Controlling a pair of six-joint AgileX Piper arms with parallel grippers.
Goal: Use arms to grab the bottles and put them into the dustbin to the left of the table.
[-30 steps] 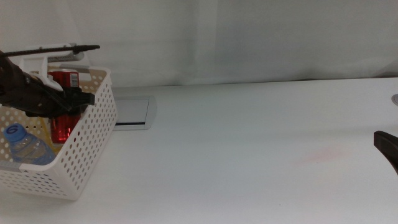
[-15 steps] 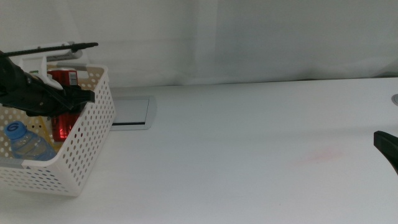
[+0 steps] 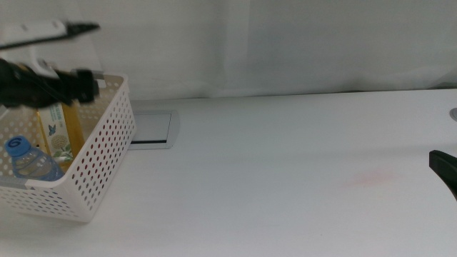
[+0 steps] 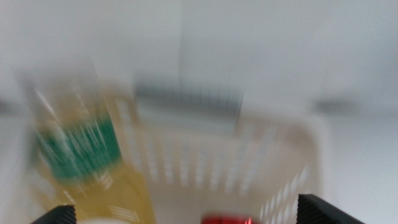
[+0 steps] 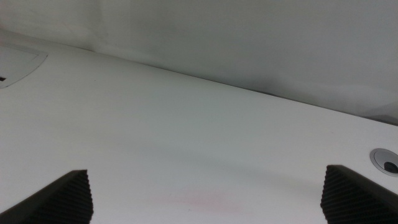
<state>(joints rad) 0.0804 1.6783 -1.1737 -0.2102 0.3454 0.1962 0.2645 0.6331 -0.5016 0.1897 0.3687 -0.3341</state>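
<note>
White perforated dustbin (image 3: pixel 100 160) at table's left holds both bottles, clear blue-capped one (image 3: pixel 28 163) and yellow one (image 3: pixel 61 130); left gripper (image 3: pixel 75 80) above it, jaws wide, empty; right gripper (image 3: pixel 444 170) waits, jaws wide; task looks complete.

Water bottle (image 3: pixel 27 165): short, clear plastic, blue cap, lying tilted inside the dustbin at its near left
Yellow bottle (image 3: pixel 61 130): green-white label, standing in the dustbin behind the water bottle; blurred in the left wrist view
Dustbin (image 3: pixel 100 160): white perforated basket, at the table's left edge
Table (image 3: pixel 285 178): plain white, flat
</note>
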